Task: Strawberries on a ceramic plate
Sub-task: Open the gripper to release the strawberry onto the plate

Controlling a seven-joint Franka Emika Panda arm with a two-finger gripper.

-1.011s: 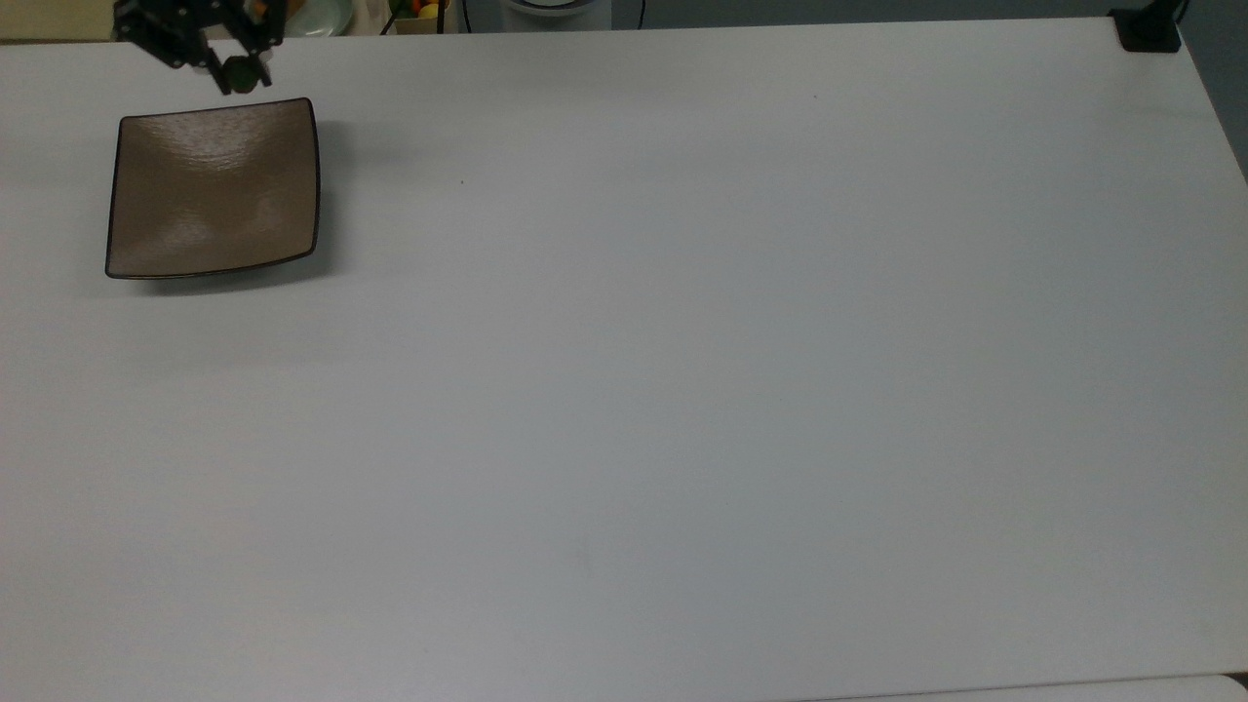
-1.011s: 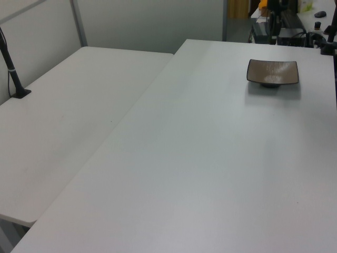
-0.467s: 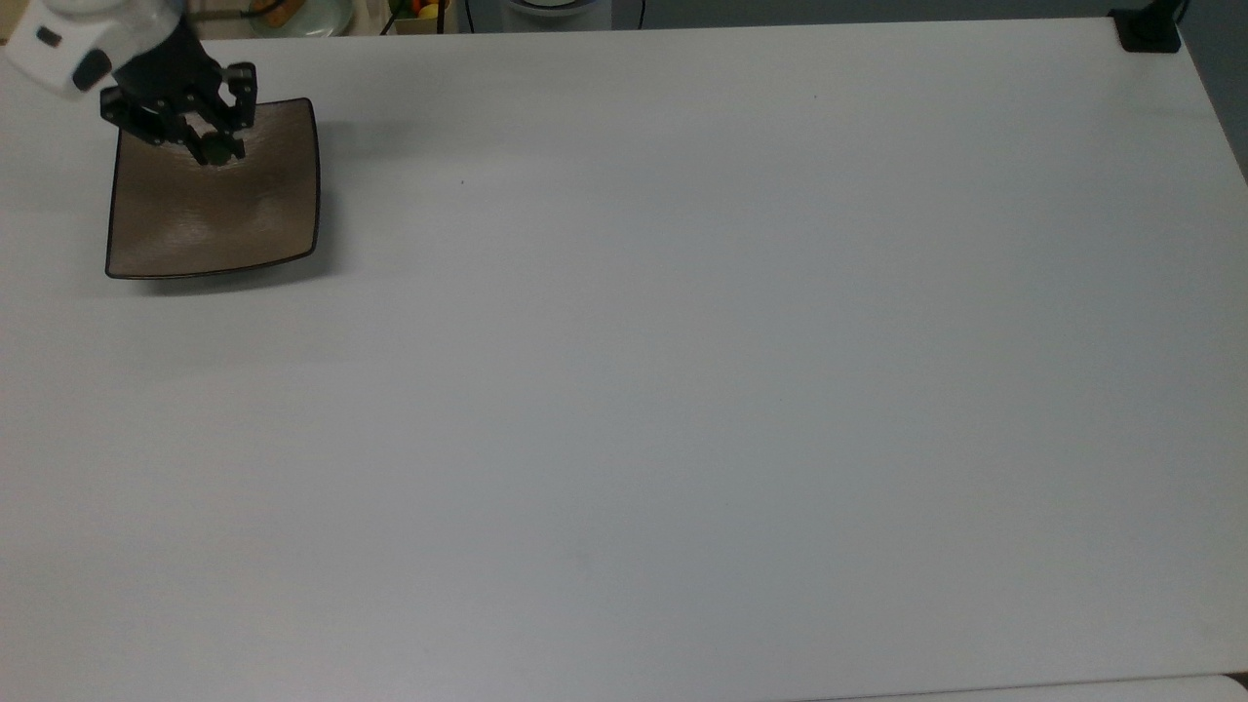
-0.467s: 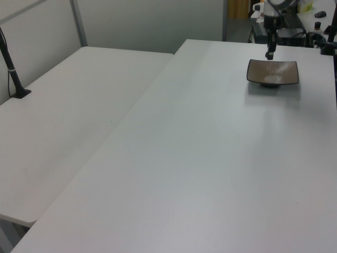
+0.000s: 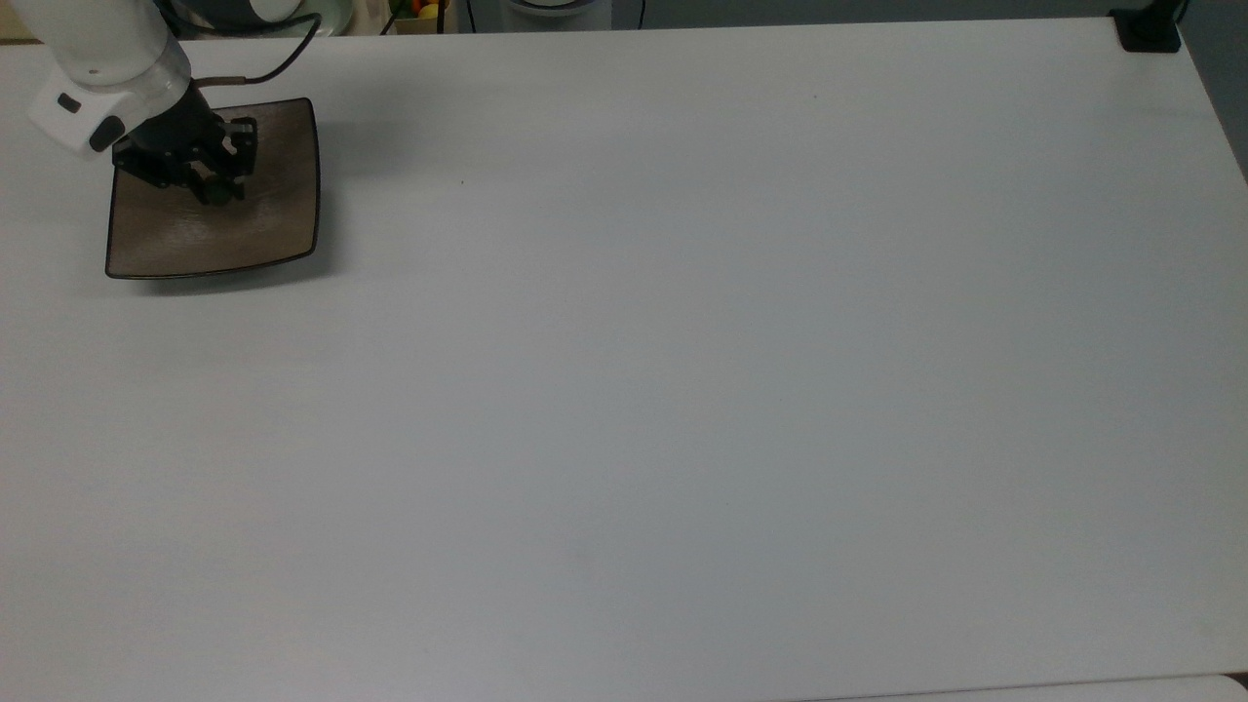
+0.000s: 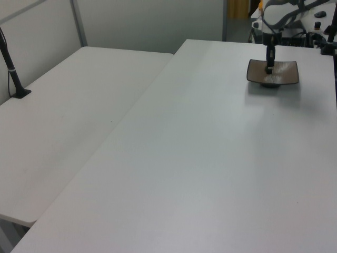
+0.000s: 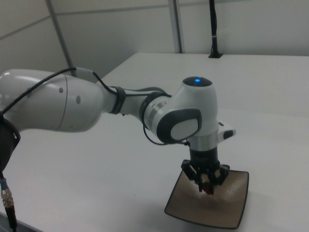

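**A:** What has changed in the last second?

**B:** The gripper (image 5: 216, 187) was out past the far edge of the plate (image 5: 263, 229) a second ago. Now it hangs over the middle of the plate, and in the left view it has dropped low toward the plate's surface.

**A:** Is it holding anything?

**B:** Yes. Its two fingers are pinched on the strawberry (image 7: 207, 188); in the right view a bit of red shows between the tips, and in the top view a dark green cap sits there.

**A:** So where does the task stand?

**B:** I judge it close to the end. The strawberry is above the plate but not yet lying on it; the fingers must spread to let it go. Being so small, it could roll, though the upturned rim should keep it in.

**A:** And the surroundings?

**B:** A wide white table (image 5: 682, 390), bare apart from the plate, which sits near the top view's upper left corner. A second white table (image 6: 68, 121) adjoins it in the left view, with pale wall panels behind and a black post (image 6: 13, 74) clamped at one edge.
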